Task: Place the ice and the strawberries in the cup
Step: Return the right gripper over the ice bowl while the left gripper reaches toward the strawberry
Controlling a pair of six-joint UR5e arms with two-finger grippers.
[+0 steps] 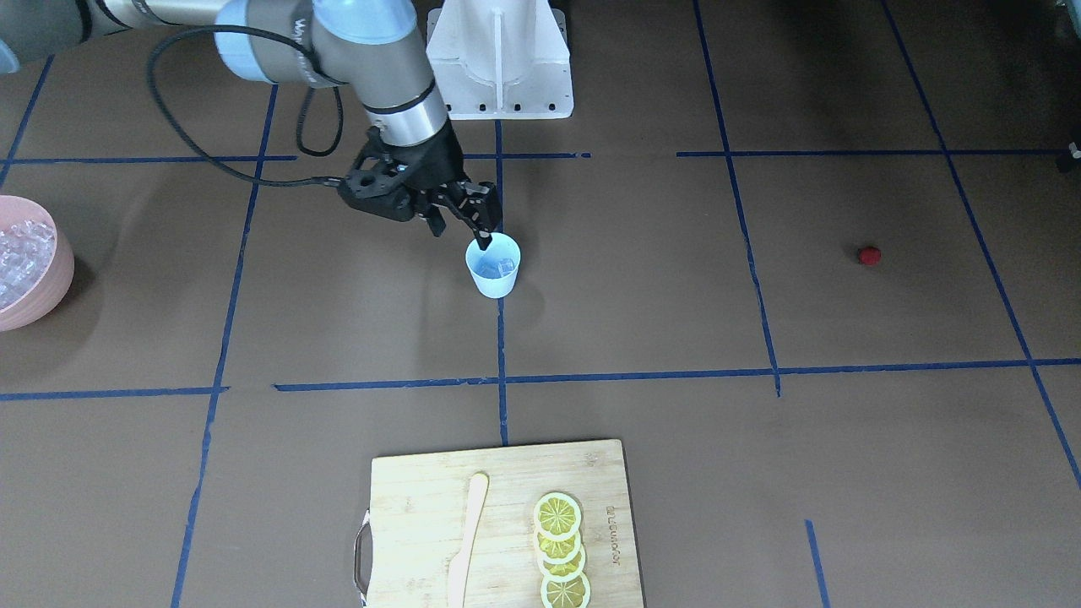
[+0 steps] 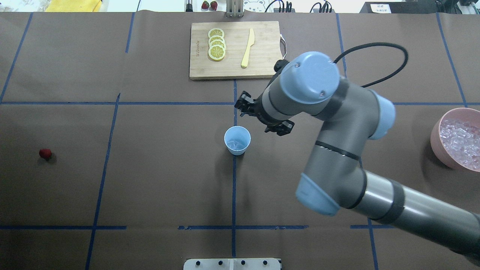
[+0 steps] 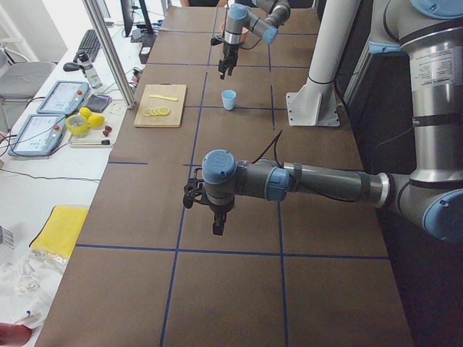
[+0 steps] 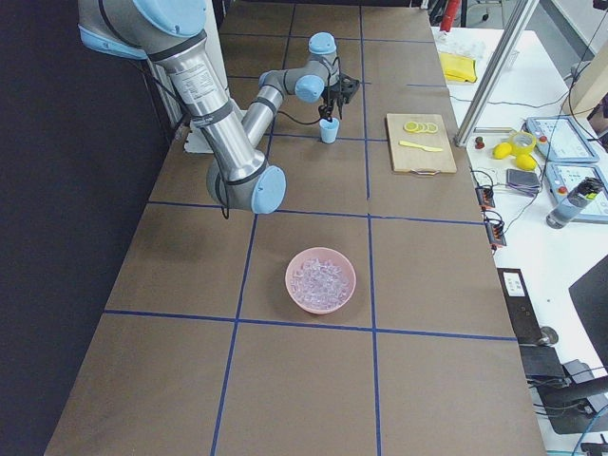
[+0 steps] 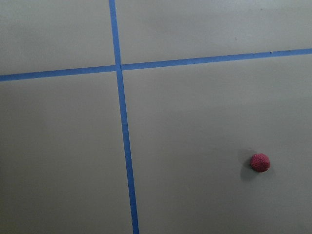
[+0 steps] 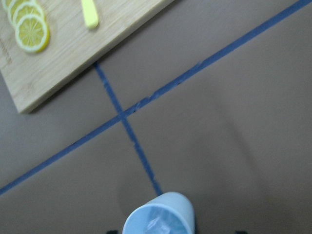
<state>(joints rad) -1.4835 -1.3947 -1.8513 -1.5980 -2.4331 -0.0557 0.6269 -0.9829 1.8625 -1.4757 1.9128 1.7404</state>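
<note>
- While the right gripper hangs close by the light-blue cup, you see its fingers spread apart, holding nothing.
- You find the cup upright at mid-tabletop, with an ice cube inside.
- You see the strawberry lying alone, well apart from the cup.
- You cannot tell whether the left gripper is apart or together.
- More ice cubes fill the pink bowl.
</note>
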